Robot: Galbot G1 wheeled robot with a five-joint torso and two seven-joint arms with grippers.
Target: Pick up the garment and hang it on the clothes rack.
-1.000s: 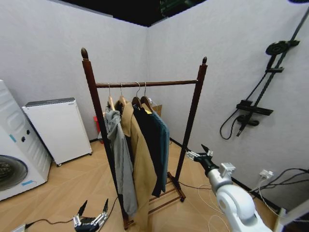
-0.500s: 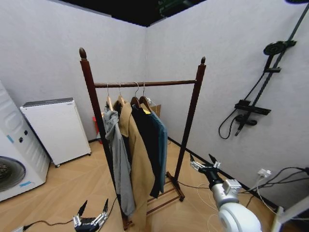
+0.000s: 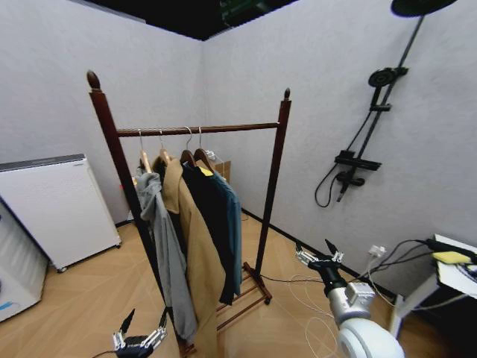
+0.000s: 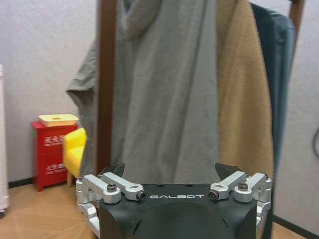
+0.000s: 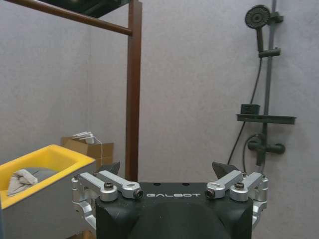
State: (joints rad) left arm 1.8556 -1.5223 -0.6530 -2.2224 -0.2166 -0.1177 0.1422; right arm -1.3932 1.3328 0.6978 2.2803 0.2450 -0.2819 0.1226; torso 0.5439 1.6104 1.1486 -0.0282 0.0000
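A: Status check. Where is the garment point(image 3: 226, 216)?

B: It hangs on the rack point(image 3: 277, 171) bar, on its hanger, the last of the row toward the right post, touching the dark piece beside it. The tan coat point(image 3: 195, 253) and grey jacket point(image 3: 165, 250) hang further left.

A: Grippers?

B: Right gripper point(image 3: 319, 254) is low, right of the rack and apart from it, fingers spread, holding nothing. Left gripper point(image 3: 141, 333) is low in front of the grey jacket, also spread and empty.

A: So how do you do this step well?

B: I judge the hanging looks done, so you keep both arms clear of the cloth. If you must re-grip, take the hanger shoulder, not the soft sleeve. Watch the floor cables point(image 3: 313, 294) near the right arm.
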